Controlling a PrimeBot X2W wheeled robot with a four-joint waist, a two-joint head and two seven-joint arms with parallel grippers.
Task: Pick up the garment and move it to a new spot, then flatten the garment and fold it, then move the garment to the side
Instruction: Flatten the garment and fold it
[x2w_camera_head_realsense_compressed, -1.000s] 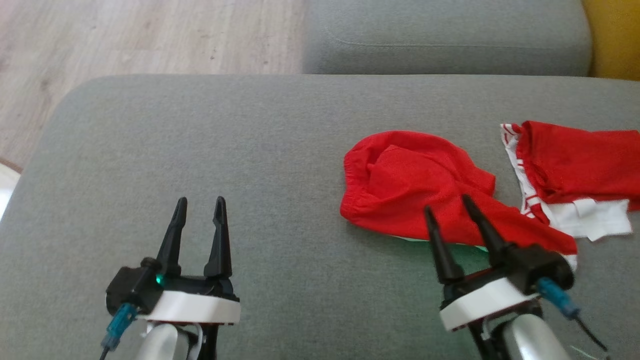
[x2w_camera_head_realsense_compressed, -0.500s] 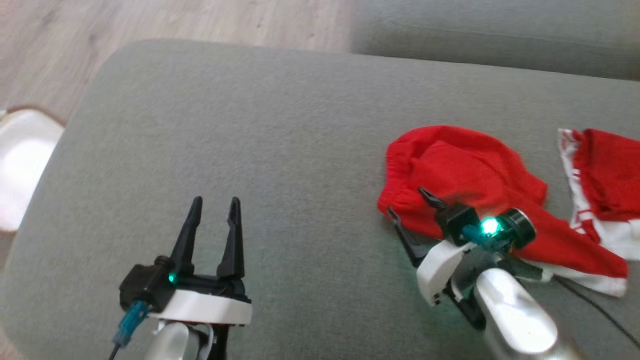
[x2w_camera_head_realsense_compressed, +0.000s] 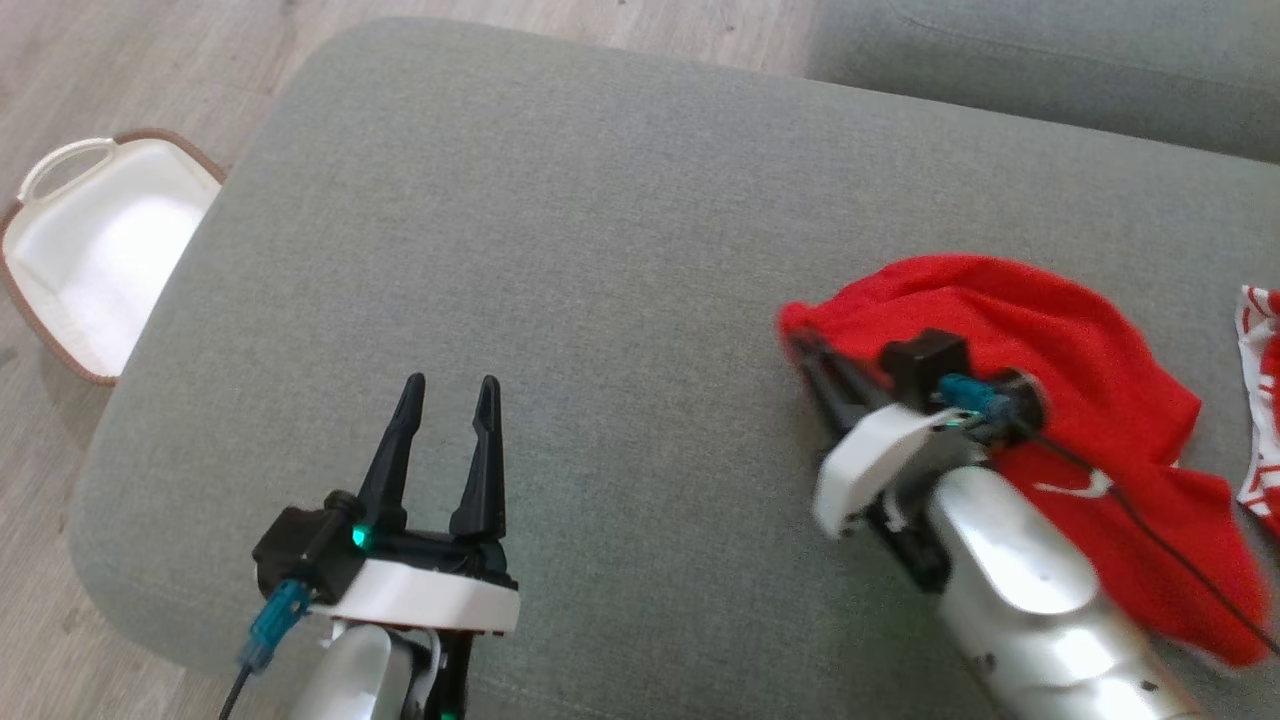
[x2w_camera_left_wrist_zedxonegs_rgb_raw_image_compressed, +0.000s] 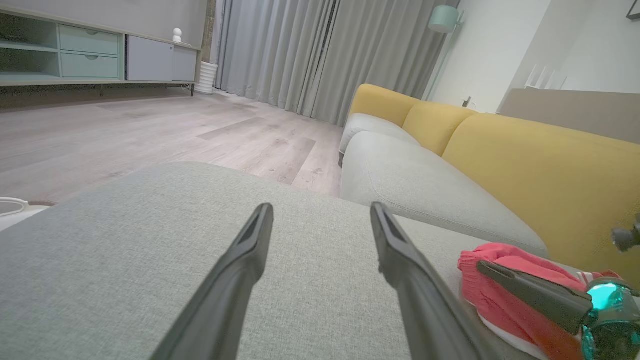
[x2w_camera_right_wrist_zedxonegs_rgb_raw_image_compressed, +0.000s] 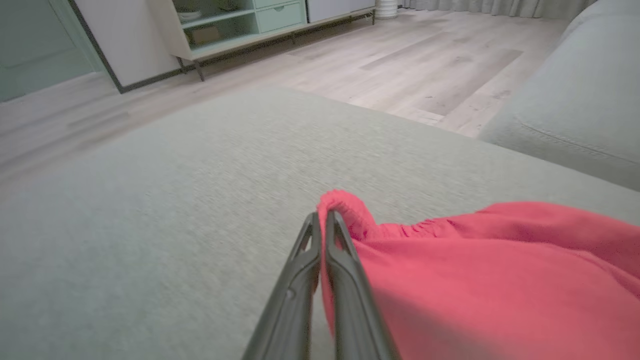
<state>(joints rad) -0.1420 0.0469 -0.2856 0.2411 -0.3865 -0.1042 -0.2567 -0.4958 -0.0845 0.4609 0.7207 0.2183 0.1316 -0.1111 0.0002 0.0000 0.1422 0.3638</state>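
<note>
Red fabric garment (x2w_camera_head_realsense_compressed: 1050, 320) with a gathered elastic hem lies crumpled at the right of the grey upholstered sofa cushion (x2w_camera_head_realsense_compressed: 600, 200) in the head view. The right pincer (x2w_camera_head_realsense_compressed: 805, 345) sits at its left edge. A second ago its two dark fingers stood apart above the cloth; now they are down at the hem. The whole picture has shifted too, which is the camera turning, not the cloth travelling. The left pincer (x2w_camera_head_realsense_compressed: 452, 382) hovers over bare cushion, fingers parted and empty. A white plastic basket with a brown rim (x2w_camera_head_realsense_compressed: 60, 160) stands on the floor at the left. A small white curved mark shows on the garment; no writing can be read.

In the left wrist view, the parted fingers frame bare cushion, with the garment at the lower right.

In the right wrist view, the fingers are pressed together, pinching the gathered hem. The grasp looks made, so lifting the garment to a new spot should come next.
</note>
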